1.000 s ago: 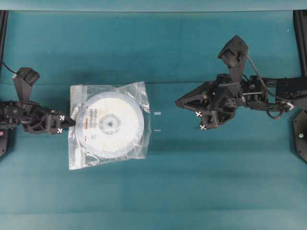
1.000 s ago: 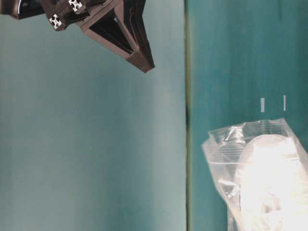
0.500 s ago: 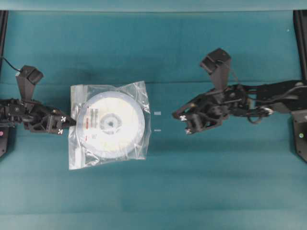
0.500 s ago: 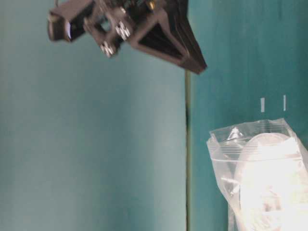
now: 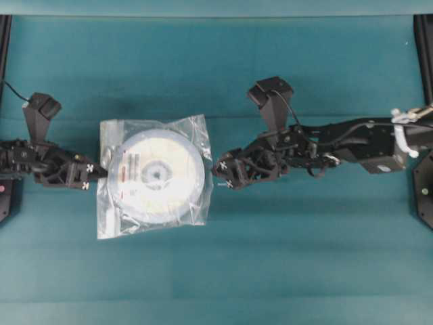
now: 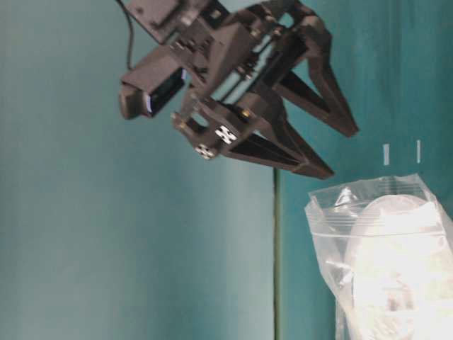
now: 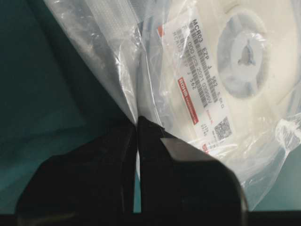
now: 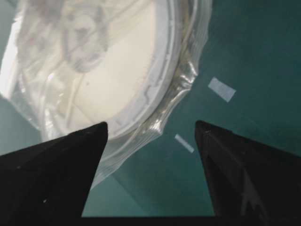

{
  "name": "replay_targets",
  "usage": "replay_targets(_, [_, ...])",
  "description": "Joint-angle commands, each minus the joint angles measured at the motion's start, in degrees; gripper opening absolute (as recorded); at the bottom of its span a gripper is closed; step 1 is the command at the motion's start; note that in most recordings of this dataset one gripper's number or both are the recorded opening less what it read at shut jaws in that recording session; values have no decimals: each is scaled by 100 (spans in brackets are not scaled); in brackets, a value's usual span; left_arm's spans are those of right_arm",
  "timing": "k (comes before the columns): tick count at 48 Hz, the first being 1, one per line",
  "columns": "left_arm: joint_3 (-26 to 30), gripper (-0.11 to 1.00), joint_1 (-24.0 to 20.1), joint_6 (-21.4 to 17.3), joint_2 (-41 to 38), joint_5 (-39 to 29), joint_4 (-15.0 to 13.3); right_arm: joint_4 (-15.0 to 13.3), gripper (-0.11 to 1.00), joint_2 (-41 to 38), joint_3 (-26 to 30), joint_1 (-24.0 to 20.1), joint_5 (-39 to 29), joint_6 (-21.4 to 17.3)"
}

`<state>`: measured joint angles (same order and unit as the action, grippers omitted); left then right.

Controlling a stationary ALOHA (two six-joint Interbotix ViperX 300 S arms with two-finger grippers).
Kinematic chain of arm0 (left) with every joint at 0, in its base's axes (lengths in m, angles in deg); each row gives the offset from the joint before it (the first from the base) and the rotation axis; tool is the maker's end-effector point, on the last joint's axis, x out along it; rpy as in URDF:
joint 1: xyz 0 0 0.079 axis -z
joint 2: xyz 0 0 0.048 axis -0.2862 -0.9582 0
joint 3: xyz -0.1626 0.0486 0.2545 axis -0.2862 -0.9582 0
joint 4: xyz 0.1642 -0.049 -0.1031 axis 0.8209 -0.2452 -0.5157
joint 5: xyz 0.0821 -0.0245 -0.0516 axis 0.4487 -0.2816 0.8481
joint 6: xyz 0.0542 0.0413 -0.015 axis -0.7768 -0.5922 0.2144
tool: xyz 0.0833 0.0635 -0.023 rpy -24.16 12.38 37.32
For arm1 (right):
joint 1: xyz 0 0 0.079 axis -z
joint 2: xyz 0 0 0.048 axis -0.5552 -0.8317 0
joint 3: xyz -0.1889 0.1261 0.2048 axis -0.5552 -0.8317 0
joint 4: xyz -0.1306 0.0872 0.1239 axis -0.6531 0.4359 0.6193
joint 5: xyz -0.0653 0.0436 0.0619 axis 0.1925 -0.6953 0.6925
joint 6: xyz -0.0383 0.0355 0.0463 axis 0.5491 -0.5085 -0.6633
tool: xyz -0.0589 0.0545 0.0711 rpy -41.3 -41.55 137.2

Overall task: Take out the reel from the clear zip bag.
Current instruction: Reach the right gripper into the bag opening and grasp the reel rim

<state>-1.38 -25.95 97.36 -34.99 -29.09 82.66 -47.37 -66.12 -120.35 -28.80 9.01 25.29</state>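
Note:
The reel (image 5: 157, 175), a flat white disc with a grey hub and a red-marked label, lies inside the clear zip bag (image 5: 111, 220) on the teal table. My left gripper (image 5: 100, 172) is shut on the bag's left edge; in the left wrist view its tips (image 7: 137, 123) pinch the plastic (image 7: 108, 61) beside the reel's label (image 7: 202, 84). Just off the bag's right edge hovers my right gripper (image 5: 218, 173), open and touching nothing. The right wrist view shows its fingers (image 8: 151, 126) spread wide, with the bag's edge (image 8: 183, 89) and reel (image 8: 122, 80) ahead.
Two small white tape marks (image 8: 221, 89) (image 8: 184, 143) are stuck to the teal cloth under the right gripper. Black frame posts (image 5: 423, 40) (image 5: 4, 40) stand at the table's far corners.
The right arm has reached left from mid-table to the bag's right edge, and its jaws have gone from shut to wide open. The left gripper and the bag have stayed put.

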Motion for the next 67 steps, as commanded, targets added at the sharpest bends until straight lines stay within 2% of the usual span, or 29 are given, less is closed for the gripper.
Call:
replay_targets(1, [62,-1,-26,-18,-9,26,9,9,87,-70,158,-26,44,-70])
replay_targets(17, [53,-1,-35,-18,70,26,9,9,87,-606,677,-18,88,-62])
replay_targets(40, [53,-1,-26,-26,114,-255,9,9,87,-1090,1063,-18,193,-70])
replay_targets(56, [62,-1,-35,-26,114,-255,18,9,87,-1195,1160,-26,193,-70])
replay_targets(67, [62,-1,-26,-26,114,-255,9,9,82,-1195,1151,-26,193,-79])
